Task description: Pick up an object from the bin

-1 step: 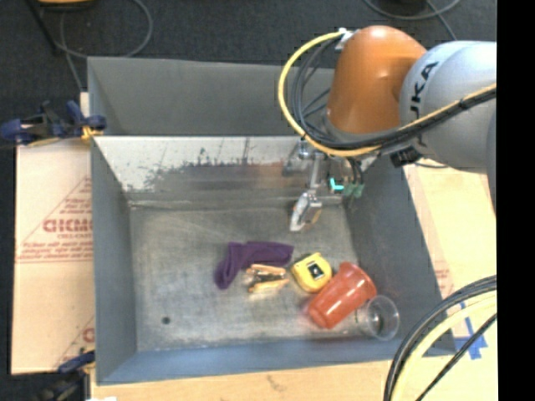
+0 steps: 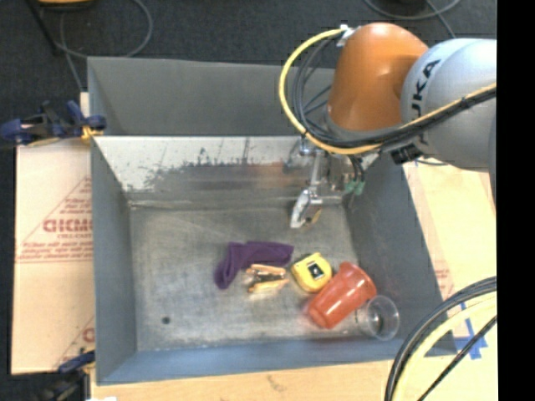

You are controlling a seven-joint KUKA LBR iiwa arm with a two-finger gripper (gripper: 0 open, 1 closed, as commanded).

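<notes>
Back-right of the bin [image 2: 113, 249], close to the far wall: gripper [image 2: 303, 211] hangs under the orange wrist cover [image 2: 372, 73], over bare grey floor. Can't tell from this angle whether it's wide or narrow.

Candidate items sit in one cluster toward the near-right of the floor, apart from the gripper. Closest to it are the cloth and the tape measure.

Looks:
- purple cloth [image 2: 247, 257]: soft, crumpled strip bent like a hook, left end drooping toward the near side. Leftmost of the cluster.
- wooden clothespin [image 2: 266, 279]: small, tan, lying flat just under the cloth's right end, between cloth and tape measure.
- yellow tape measure [image 2: 312, 272]: rounded case, dark label on its face, just right of the clothespin.
- red-orange cup [image 2: 338, 296]: on its side, tilted, up against the tape measure's near-right side.
- clear cup [image 2: 380, 316]: see-through, round rim visible, touching the red-orange cup at the cluster's near-right end, by the right wall.

Count: 1 cloth, 1 clothespin, 1 tape measure, 2 cups (1 red-orange, 1 clear). Five items total.
</notes>
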